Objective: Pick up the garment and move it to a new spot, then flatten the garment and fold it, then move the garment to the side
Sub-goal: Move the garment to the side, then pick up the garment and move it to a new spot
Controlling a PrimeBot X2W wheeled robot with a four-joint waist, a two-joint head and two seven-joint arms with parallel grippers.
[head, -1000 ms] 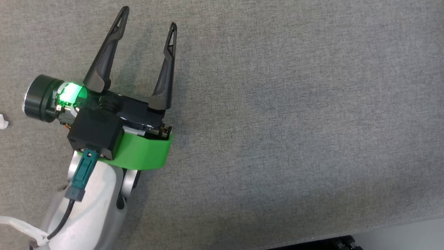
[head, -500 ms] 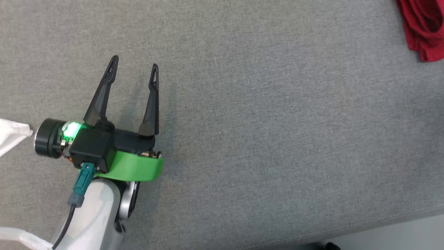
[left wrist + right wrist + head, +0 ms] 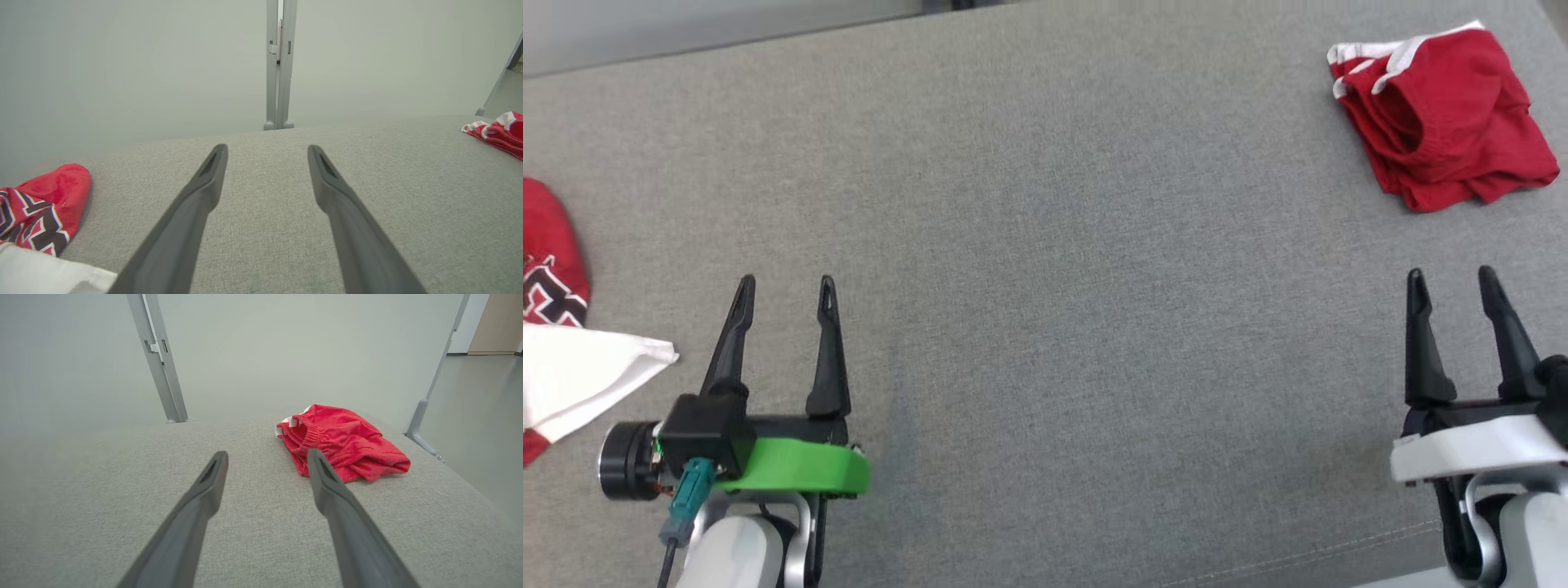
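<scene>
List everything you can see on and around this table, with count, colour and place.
shorts: one, red with white trim, folded, table's far right.
patterned garment: one, red with black and white, table's left edge.
white cloth: one, white, left edge, part of the patterned garment.
table: one, grey fabric top, under everything.
posts: two, grey, beyond the table's far edge.
left claw: one, dark fingers, open and empty, near left.
right claw: one, dark fingers, open and empty, near right.
</scene>
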